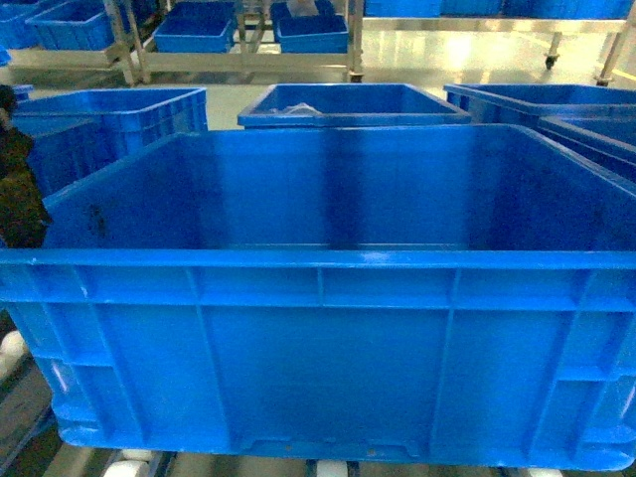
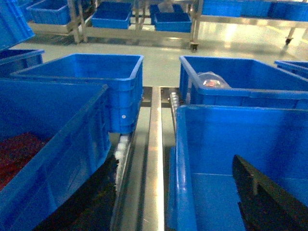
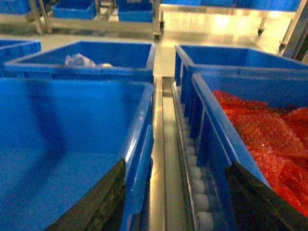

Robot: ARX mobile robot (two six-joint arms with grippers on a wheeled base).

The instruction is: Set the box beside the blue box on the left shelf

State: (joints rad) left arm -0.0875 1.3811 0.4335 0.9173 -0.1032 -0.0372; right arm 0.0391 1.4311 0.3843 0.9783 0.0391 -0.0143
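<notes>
Blue crate (image 1: 328, 328), empty, on roller rack (image 2: 153, 159).
Both grippers straddle its side rims, jaws spread; crate sits between neighbouring crates. Risk: rim snagging a neighbour, skewing it across the rails.

Empty box (image 1: 328, 368) on white rollers (image 1: 129, 462)

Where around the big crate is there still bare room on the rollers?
Only narrow strips: the rail gap between the box and the left neighbour crate, and the roller lane beside the red-filled crate. Behind it, crates crowd close.
</notes>
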